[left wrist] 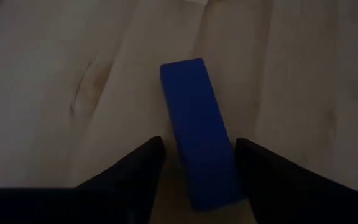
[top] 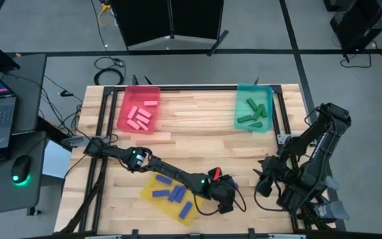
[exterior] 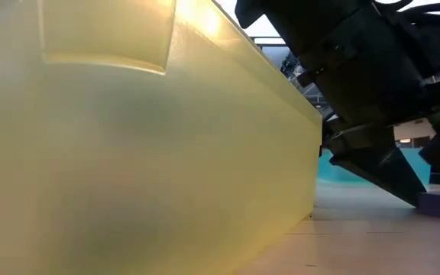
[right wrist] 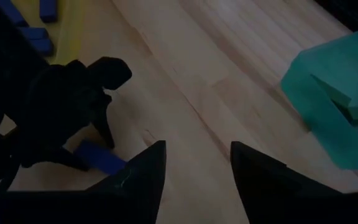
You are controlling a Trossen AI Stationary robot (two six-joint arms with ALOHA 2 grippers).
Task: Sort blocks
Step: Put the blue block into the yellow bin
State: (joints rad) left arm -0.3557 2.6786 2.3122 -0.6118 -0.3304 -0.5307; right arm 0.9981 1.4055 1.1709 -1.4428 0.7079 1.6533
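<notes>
Counter (top: 197, 133): pale wooden plank top with a black frame, filling the middle of the high view; grey floor around it, a laptop and mouse on a side desk at the left edge.

Yellow translucent tray (top: 170, 192): lower centre-left, nearest the camera edge, holding several small solid blue blocks (top: 175, 193). In the low view its wall (exterior: 143, 153) blocks most of the frame.

Left hand (top: 225, 199): lower centre, just right of the yellow tray, lowered to the counter. Fingers (left wrist: 135, 171) part open, astride one blue rectangular block (left wrist: 197, 130) lying flat on the wood; the block sits between them, and contact cannot be told.

Right hand (top: 265, 180): lower right, near the left hand but apart from it, fingers (right wrist: 145, 171) part open, holding nothing.

Red translucent tray (top: 138, 108): upper left, holding pink blocks (top: 140, 115).

Teal translucent tray (top: 254, 107): upper right, holding green blocks (top: 252, 113).
</notes>
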